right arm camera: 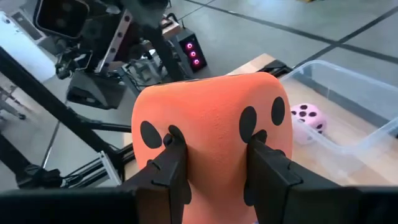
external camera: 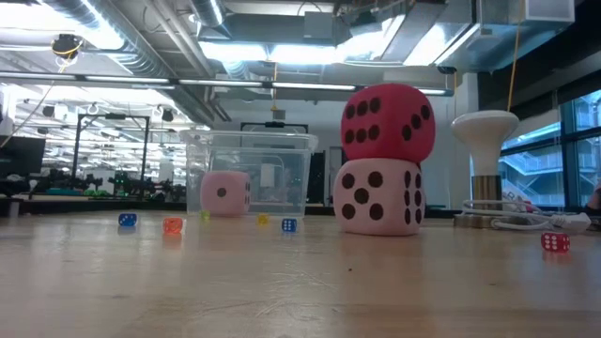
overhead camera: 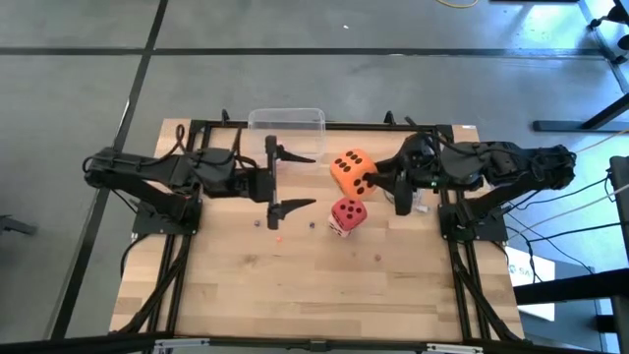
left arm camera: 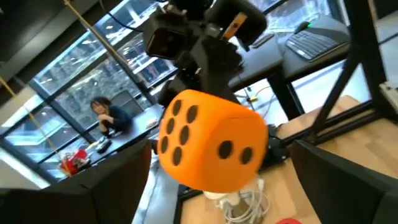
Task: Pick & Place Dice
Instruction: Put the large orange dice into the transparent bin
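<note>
- Right gripper (right arm camera: 214,168) first: we've got its two fingers squeezed into the orange die (overhead camera: 352,172), holding it up off the table, just beside the clear tub (overhead camera: 286,121).
- Over on our left, the left gripper (overhead camera: 291,180) hangs with fingers spread wide, nothing between them, facing the orange die.
- Inside the tub we spot one pink die (external camera: 225,193) already dropped in.
- On the table the red die (external camera: 387,124) sits stacked on the pale pink die (external camera: 379,197), both untouched by the look of it.
- So we reckon one die is in, one is on its way, and two are left.
</note>
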